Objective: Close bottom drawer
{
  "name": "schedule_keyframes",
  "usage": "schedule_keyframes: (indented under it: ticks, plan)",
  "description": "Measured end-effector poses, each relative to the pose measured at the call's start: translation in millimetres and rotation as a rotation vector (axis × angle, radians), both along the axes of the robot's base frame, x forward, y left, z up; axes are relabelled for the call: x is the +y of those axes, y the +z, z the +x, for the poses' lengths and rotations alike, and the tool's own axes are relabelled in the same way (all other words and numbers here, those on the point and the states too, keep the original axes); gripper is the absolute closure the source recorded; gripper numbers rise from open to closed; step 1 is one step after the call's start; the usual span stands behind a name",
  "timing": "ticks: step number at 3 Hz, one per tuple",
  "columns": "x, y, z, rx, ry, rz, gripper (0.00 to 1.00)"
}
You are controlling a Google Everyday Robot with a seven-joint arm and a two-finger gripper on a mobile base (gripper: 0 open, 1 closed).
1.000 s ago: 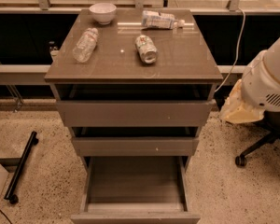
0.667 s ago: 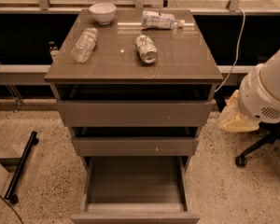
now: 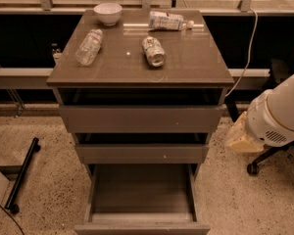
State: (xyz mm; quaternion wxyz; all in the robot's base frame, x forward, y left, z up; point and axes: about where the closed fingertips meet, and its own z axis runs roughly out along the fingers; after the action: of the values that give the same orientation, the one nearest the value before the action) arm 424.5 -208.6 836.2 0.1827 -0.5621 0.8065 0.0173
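The bottom drawer (image 3: 142,192) stands pulled far out toward me, its grey tray body open and empty and its plain front panel (image 3: 142,227) at the lower edge of the camera view. It belongs to a grey-brown cabinet (image 3: 141,58) with three drawers. The mid drawer (image 3: 141,153) with a white speck and the top drawer (image 3: 142,118) stand slightly open above it. A white arm segment (image 3: 279,115) shows at the right edge, beside the cabinet. The gripper itself is in view, its yellowish fingers shut.
On the cabinet top lie a white bowl (image 3: 108,13), a clear bottle (image 3: 88,46), a can (image 3: 153,51) and a crumpled bottle (image 3: 167,21). A chair wheel (image 3: 253,169) sits right; a black bar (image 3: 22,174) lies left.
The white arm segment at the right has moved downward and a little toward the cabinet. The drawers and the items on top have not moved.
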Motion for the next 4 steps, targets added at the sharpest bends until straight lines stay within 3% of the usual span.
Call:
schedule_keyframes:
  ticks: [2, 4]
  plan:
    - [18, -51, -3, 0.064, 0.026, 0.041, 1.00]
    - [34, -115, -15, 0.136, 0.016, 0.124, 1.00]
